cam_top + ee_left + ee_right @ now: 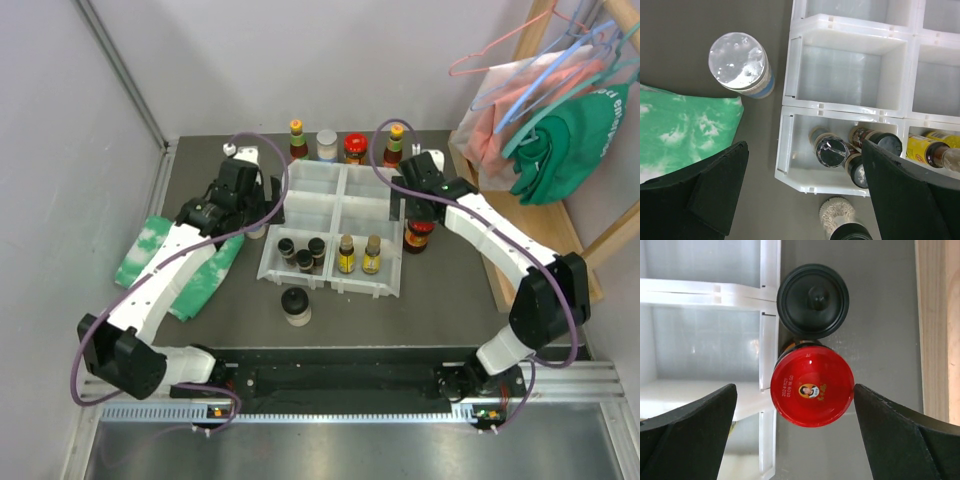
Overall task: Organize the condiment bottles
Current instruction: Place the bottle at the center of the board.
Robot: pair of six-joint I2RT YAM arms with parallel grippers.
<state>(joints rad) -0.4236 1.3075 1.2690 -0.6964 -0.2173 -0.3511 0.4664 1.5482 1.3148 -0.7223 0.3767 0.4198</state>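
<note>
My right gripper (795,432) is open, with a red-lidded jar (812,387) standing between its fingers just right of the white tray (767,340). A black-capped bottle (813,301) stands right behind the jar. My left gripper (805,192) is open and empty above the tray's left edge. A pale-lidded clear jar (740,62) stands left of the tray. Three dark spice jars (832,151) and two yellow bottles (358,255) stand in the front compartments. A black-capped jar (295,305) stands in front of the tray. Several bottles (327,145) line the back.
A green-white cloth (180,265) lies left of the tray under my left arm. A wooden rack (560,110) with hangers and fabric stands at the right, its base (937,330) close to the red-lidded jar. The tray's two rear compartments (345,190) hold nothing.
</note>
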